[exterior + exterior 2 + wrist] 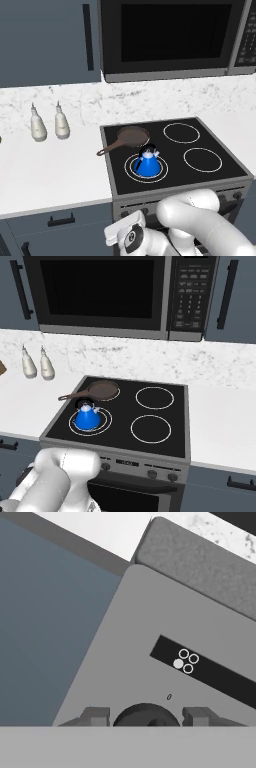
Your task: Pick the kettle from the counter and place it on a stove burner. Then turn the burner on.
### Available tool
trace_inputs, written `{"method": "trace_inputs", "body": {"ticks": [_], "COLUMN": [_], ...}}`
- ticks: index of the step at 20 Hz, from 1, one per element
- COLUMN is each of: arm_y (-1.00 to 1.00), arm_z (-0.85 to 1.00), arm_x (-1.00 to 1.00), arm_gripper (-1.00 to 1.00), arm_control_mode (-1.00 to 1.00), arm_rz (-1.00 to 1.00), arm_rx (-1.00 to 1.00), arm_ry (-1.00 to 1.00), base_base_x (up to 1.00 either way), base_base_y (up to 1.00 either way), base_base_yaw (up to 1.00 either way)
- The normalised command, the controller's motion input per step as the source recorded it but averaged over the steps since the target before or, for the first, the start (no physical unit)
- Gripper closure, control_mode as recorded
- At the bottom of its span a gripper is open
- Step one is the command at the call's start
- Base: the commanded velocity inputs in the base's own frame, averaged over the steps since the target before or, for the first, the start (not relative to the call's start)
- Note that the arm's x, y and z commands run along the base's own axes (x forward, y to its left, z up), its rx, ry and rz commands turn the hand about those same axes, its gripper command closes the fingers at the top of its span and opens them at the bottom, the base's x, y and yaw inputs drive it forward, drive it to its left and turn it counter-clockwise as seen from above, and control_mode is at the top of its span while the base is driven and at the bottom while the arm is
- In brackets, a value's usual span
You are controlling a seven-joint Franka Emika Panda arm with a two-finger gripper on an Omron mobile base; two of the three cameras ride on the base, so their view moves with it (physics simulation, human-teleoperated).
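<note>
1. Worktop [45, 175]: the white slab carries 2 cream bottles [49, 122] near the marbled back wall, well clear of the cooktop. The kettle is no longer on this surface.
2. Cooktop [225, 167]: black glass with 4 ring markings. A brown frying pan [131, 137] occupies the rear left ring, its handle pointing toward the worktop.
3. Burner [131, 172]: the front left double ring, white and not glowing, so it reads as off. It is the largest ring, which suits the kettle base.
4. Kettle [148, 162]: the blue kettle stands upright on the front left burner, just in front of the pan. Placement appears complete; switching the burner on remains.
5. Knob [146, 714]: a dark round dial on the grey front panel of the stove, directly between the 2 fingertips in the hand view.
6. Claw [146, 717]: held low against the panel, fingertips either side of the knob, presumably to turn it. Whether the tips press the knob cannot be told.
7. View differences: the hand view shows the knob and a burner legend [184, 661] with 4 small circles, 1 filled. The base views show the kettle, pan and burner state instead. The right base view shows the row of front knobs [152, 474].
</note>
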Motion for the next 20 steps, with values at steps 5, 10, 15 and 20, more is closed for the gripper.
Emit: {"method": "trace_inputs", "body": {"ticks": [5, 10, 15, 20], "arm_y": [0.0, 0.01, 0.1, 0.18], "arm_z": [0.0, 0.0, 0.0, 0.0], "arm_x": [0.03, 0.0, 0.0, 0.0], "arm_gripper": [1.0, 1.0, 1.0, 1.0], "arm_control_mode": [-1.0, -1.0, -1.0, -1.0], "arm_rz": [0.0, 0.02, 0.15, 0.17], "arm_rx": [0.0, 0.0, 0.0, -0.06], "arm_ry": [0.0, 0.03, 0.06, 0.07], "base_base_x": [0.0, 0.0, 0.0, 0.0], "base_base_y": [0.0, 0.0, 0.0, 0.0], "base_base_yaw": [0.0, 0.0, 0.0, 0.0]}}
